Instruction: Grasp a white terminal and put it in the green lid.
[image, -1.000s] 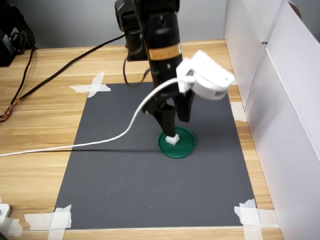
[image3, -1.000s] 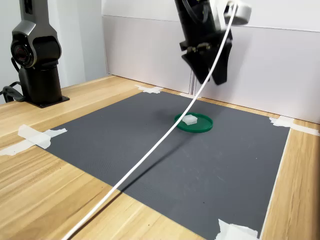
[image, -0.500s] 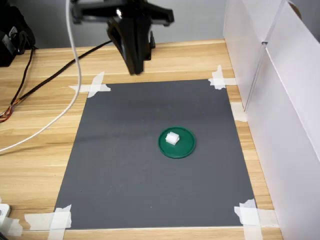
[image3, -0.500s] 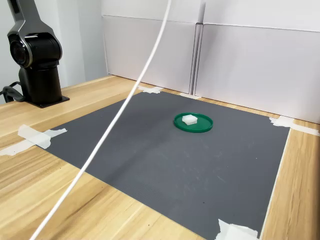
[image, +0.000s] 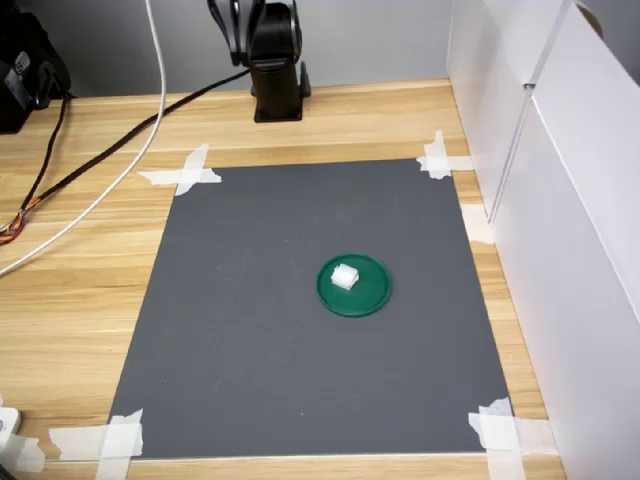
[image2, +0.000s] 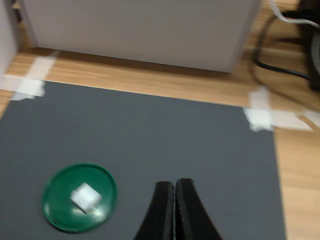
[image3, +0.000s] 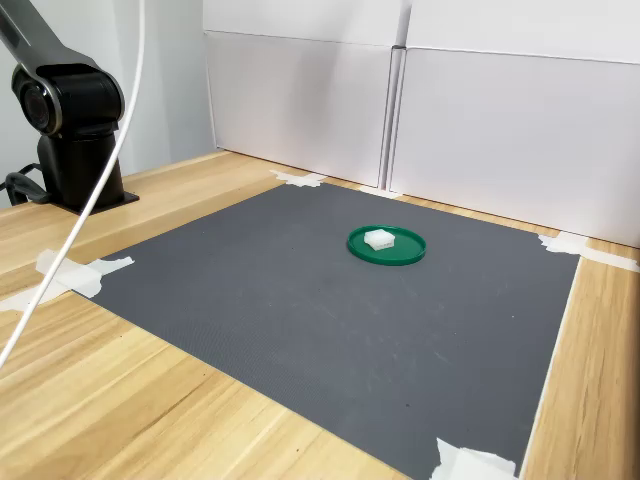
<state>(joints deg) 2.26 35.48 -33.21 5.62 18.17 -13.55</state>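
The white terminal (image: 345, 277) lies inside the green lid (image: 368, 295) on the dark mat, seen in both exterior views: terminal (image3: 379, 238), lid (image3: 400, 252). The wrist view looks down from well above and shows the terminal (image2: 84, 196) resting in the lid (image2: 59, 192). My gripper (image2: 174, 187) appears in the wrist view and the first exterior view, high over the mat and off to one side of the lid, its two black fingers pressed together with nothing between them. The second exterior view shows only the arm's base, not the gripper.
The arm's black base (image: 274, 70) stands at the table's far edge. A white cable (image: 100, 200) and black cables (image: 120, 140) trail over the wood at the first exterior view's left. White panels (image: 560, 200) wall the right side. White tape (image: 185, 172) holds the mat's corners.
The arm has risen and pulled back from over the lid toward its base, leaving the second exterior view. The white cable swung off the mat. The terminal stays in the lid.
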